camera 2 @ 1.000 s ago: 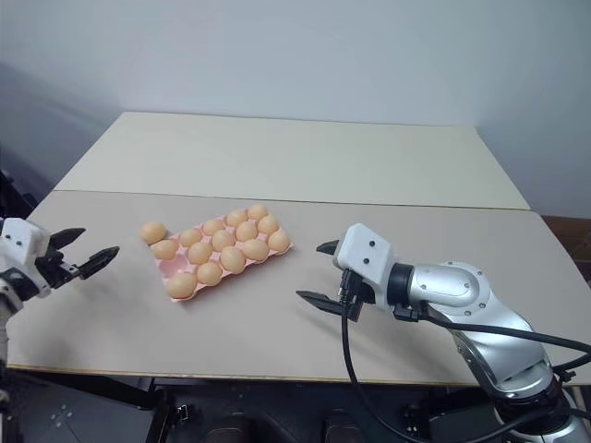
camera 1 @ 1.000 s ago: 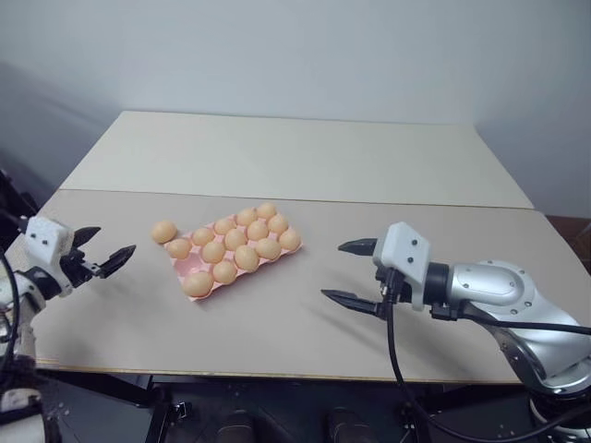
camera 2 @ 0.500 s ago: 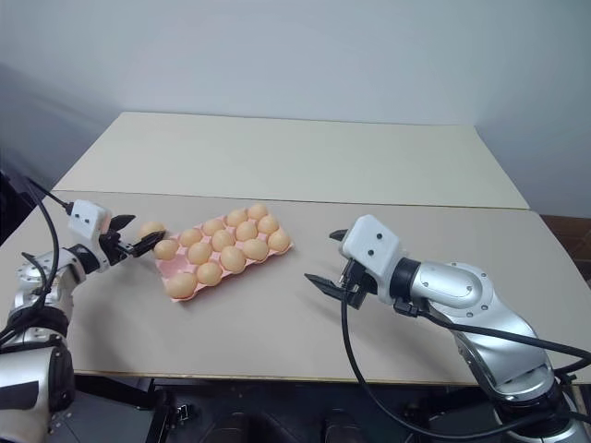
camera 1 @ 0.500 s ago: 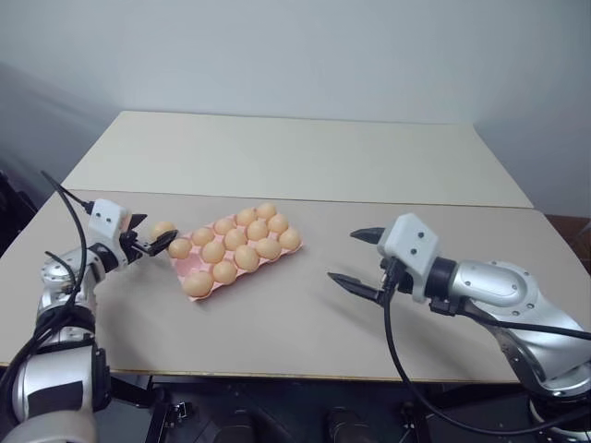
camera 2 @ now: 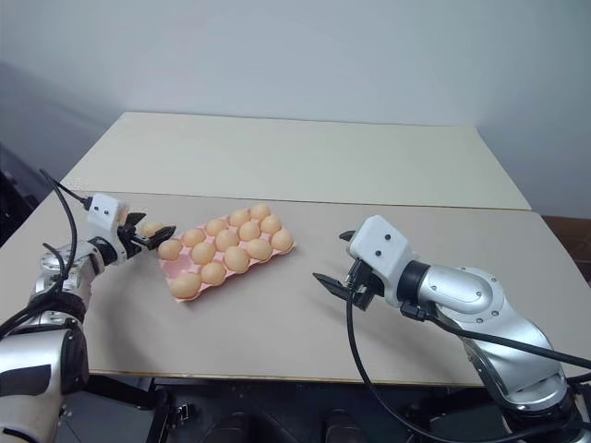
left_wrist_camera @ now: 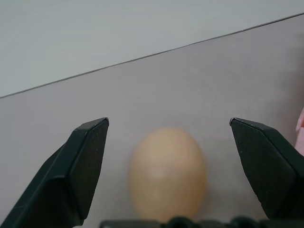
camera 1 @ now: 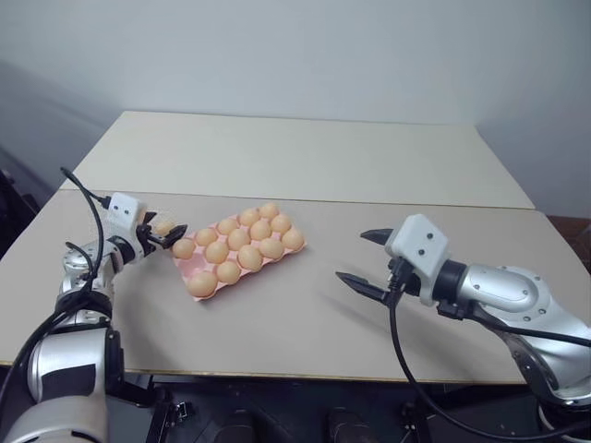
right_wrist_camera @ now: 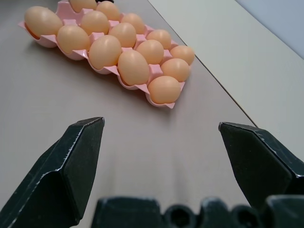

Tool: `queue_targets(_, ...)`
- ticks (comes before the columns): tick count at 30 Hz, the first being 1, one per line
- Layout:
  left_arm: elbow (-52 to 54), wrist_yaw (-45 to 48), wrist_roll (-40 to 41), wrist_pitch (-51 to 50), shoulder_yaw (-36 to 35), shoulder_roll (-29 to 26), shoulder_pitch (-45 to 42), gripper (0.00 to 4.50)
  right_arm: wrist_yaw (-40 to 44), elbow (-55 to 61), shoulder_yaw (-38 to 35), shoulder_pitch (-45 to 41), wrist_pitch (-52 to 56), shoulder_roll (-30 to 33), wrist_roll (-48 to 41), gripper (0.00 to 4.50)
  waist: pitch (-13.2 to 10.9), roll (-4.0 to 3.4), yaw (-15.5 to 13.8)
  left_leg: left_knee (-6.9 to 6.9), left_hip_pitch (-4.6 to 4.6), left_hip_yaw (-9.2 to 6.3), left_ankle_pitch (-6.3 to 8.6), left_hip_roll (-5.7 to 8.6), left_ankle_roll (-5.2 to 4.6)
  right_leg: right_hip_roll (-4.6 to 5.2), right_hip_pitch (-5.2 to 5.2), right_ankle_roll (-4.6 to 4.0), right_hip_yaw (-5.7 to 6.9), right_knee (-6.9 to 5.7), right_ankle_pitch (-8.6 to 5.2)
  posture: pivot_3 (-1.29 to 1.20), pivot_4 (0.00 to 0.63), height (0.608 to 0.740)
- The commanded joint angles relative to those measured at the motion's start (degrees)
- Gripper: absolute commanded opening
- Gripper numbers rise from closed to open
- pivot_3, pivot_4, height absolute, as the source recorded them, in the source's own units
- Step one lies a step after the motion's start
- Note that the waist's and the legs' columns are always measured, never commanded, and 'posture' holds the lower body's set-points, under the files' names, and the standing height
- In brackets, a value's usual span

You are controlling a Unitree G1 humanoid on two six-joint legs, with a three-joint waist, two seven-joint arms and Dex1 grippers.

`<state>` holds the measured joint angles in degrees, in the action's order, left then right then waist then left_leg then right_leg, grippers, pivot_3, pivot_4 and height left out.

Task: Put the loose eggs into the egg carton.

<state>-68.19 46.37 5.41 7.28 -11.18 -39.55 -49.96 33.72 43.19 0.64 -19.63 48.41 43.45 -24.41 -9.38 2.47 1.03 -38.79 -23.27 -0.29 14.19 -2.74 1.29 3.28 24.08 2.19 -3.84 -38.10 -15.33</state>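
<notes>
Eggs fill nearly every cup of the pink egg carton (camera 1: 197, 263), which lies at an angle on the grey-brown table (camera 1: 277, 341), one short end toward the near-left, the other toward the far-right. Three rows of light orange-tan eggs run along its length; the far-right end holds a full set, and from the right wrist view each egg sits in its own cup, touching or nearly touching its neighbours. One bare pink cup shows near the left end of the tray, between the egg at the near corner (camera 1: 202, 282) and the one at the far-left corner (camera 1: 184, 247).

One loose egg (left_wrist_camera: 168, 172) lies on the table just off the carton's far-left corner, apart from the tray. The left gripper (camera 1: 164, 235) has its two black fingers spread wide on either side of this egg; in the left wrist view the egg lies between the fingertips (left_wrist_camera: 90, 161) with clear gaps on both sides, so it is not squeezed. A sliver of the pink carton edge shows past one finger in that view.

The right gripper (camera 2: 337, 261) hangs over bare table to the right of the carton, well apart from it, fingers wide and holding nothing. A paler second tabletop (camera 1: 305, 157) adjoins the table at the back.
</notes>
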Motion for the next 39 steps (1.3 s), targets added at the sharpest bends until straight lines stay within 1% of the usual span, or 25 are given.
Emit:
queue_targets(1, -0.1, 2.0, -0.5, -3.5, 0.7, -1.4, 0.0, 4.43, -0.4, 1.5, -0.9, -1.1, -0.4, -0.1, -0.3, 4.50, 0.0, 0.00, 0.2, 0.00, 0.00, 0.00, 0.00, 0.00, 0.00, 0.00, 0.01, 0.00, 0.00, 0.00, 0.00, 0.00, 0.150, 0.740)
queue_targets(9, -1.1, -2.6, -3.8, -6.0, 3.2, -1.5, -2.7, 4.43, -0.2, -0.8, 0.9, -2.5, -1.5, -1.3, 0.6, 4.50, 0.0, -0.01, 0.0, 0.00, 0.01, 0.00, 0.00, 0.00, 0.00, 0.00, 0.00, 0.00, 0.00, -0.01, 0.00, 0.00, 0.150, 0.740)
queue_targets(13, -0.9, -2.0, -2.7, -6.5, 2.1, -1.2, -4.0, 4.43, -0.4, -0.5, 1.8, -2.6, -1.4, -1.9, 1.1, 4.50, 0.0, 0.00, 0.0, 0.00, -0.04, -0.02, 0.00, 0.01, 0.00, 0.00, 0.04, 0.00, 0.00, -0.01, 0.00, 0.00, 0.150, 0.740)
queue_targets(20, -1.9, -1.5, -3.9, -6.8, 3.1, -1.1, -3.3, 4.43, -1.1, 0.4, 1.8, -1.9, -0.9, -1.9, 1.3, 4.50, 0.0, -0.01, 0.0, -0.01, -0.03, -0.01, 0.00, 0.01, 0.00, 0.00, 0.03, 0.00, 0.00, -0.01, 0.00, 0.00, 0.150, 0.740)
queue_targets(23, -2.2, -2.5, -4.1, -7.0, 3.1, -0.8, -3.6, 3.87, -1.1, 0.3, 1.5, -1.8, -0.8, -1.8, 1.3, 4.50, 0.0, 0.00, 0.0, -0.01, -0.02, -0.02, 0.00, 0.01, 0.00, 0.00, 0.03, 0.00, 0.00, -0.01, 0.00, 0.00, 0.150, 0.740)
queue_targets(29, -1.6, -1.3, -3.9, -6.0, 3.0, -1.3, -3.5, 1.98, -1.0, 0.3, 1.6, -1.6, -1.0, -1.5, 1.4, 4.50, 0.0, 0.00, 0.0, -0.01, -0.05, -0.02, 0.00, 0.01, 0.00, -0.01, 0.05, 0.00, 0.00, -0.01, 0.00, 0.00, 0.150, 0.740)
queue_targets(30, -1.4, -1.1, -3.8, -5.7, 3.0, -1.5, -3.3, 1.76, -0.9, 0.4, 1.5, -1.5, -1.0, -1.4, 1.4, 4.50, 0.0, 0.00, 0.0, -0.01, -0.04, -0.02, 0.00, 0.01, 0.00, 0.00, 0.04, 0.00, 0.00, -0.01, 0.00, 0.00, 0.150, 0.740)
queue_targets(32, -0.6, -0.8, -3.5, -4.7, 2.6, -2.1, -2.6, 1.66, -1.0, 0.4, 1.5, -1.4, -1.0, -1.4, 1.4, 4.50, 0.0, 0.00, -0.1, -0.02, -0.05, -0.02, 0.00, 0.01, 0.00, 0.00, 0.04, 0.00, 0.00, -0.01, 0.00, 0.00, 0.150, 0.740)
queue_targets(36, 1.4, -0.1, -3.0, -3.2, 2.1, -3.6, -0.9, 1.64, -0.9, 0.3, 1.8, -1.3, -1.2, -1.3, 1.7, 4.50, 0.0, 0.00, 0.1, -0.01, -0.05, -0.02, 0.00, 0.01, 0.00, 0.00, 0.05, 0.00, 0.00, -0.01, 0.00, 0.00, 0.150, 0.740)
queue_targets(39, 4.9, 2.0, -1.3, -1.4, 0.7, -5.4, 2.1, 1.64, -0.8, 0.1, 2.1, -1.3, -1.5, -1.3, 2.1, 4.50, 0.0, 0.00, 0.2, -0.01, -0.05, -0.02, 0.00, 0.00, 0.00, 0.00, 0.06, 0.00, 0.00, -0.01, 0.00, 0.00, 0.150, 0.740)
